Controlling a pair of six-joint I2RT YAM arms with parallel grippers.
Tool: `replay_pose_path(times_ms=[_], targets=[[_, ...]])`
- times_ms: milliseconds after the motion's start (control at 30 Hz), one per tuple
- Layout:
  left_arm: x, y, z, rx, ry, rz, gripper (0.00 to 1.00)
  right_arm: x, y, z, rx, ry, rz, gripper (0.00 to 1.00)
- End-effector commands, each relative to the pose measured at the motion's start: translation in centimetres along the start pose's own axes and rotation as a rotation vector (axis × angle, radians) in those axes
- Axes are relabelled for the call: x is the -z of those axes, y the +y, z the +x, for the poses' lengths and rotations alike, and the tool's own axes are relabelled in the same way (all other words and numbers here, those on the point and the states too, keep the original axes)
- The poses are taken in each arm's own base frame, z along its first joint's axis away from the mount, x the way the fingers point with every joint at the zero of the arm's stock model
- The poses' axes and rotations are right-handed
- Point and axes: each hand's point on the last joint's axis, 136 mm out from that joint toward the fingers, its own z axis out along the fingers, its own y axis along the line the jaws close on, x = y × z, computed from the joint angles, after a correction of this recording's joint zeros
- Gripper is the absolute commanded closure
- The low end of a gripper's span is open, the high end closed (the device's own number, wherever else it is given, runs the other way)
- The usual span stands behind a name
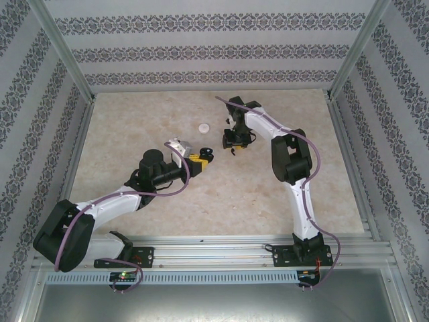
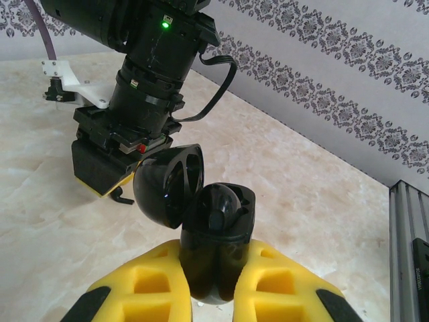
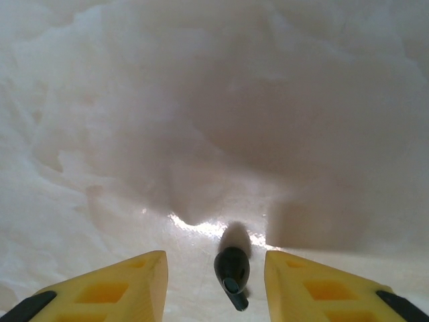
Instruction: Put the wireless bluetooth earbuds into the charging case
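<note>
The left gripper [image 2: 216, 276] is clamped on the open black charging case [image 2: 218, 225], while the right gripper [image 3: 214, 263] holds its jaws apart around a black earbud [image 3: 232, 270] lying on the table [image 3: 201, 100], not yet gripped; lifting and inserting it seemingly remain.

The glossy black plastic charging case [image 2: 218, 235] sits between the left arm's bright yellow fingers [image 2: 151, 285]. The right arm's fingers [image 3: 127, 285] are the same yellow, flanking a small black stemmed earbud [image 3: 232, 268]. The flat marbled tabletop [image 1: 221, 201] is cream, veined beige. The far panel walls [image 1: 201, 47] are white with grey damask stripes. The small round puck [image 1: 203, 125] is white.
</note>
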Motion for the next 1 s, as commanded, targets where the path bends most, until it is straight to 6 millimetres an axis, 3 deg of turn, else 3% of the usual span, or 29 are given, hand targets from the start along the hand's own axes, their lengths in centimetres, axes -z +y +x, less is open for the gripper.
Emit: replay_pose_path(times_ms=[0, 467, 967], targets=[[0.3, -0.2, -1.0, -0.013, -0.046, 0.017, 1.00, -0.3, -0.3, 0.3, 0.024, 0.026, 0.020, 0.59], [0.3, -0.2, -0.9, -0.009, -0.044, 0.019, 1.00, -1.3, 0.1, 1.1, 0.053, 0.070, 0.021, 0.68], [0.6, -0.4, -1.0, -0.008, -0.043, 0.020, 1.00, -0.9, 0.7, 1.2, 0.071, 0.069, 0.022, 0.86]])
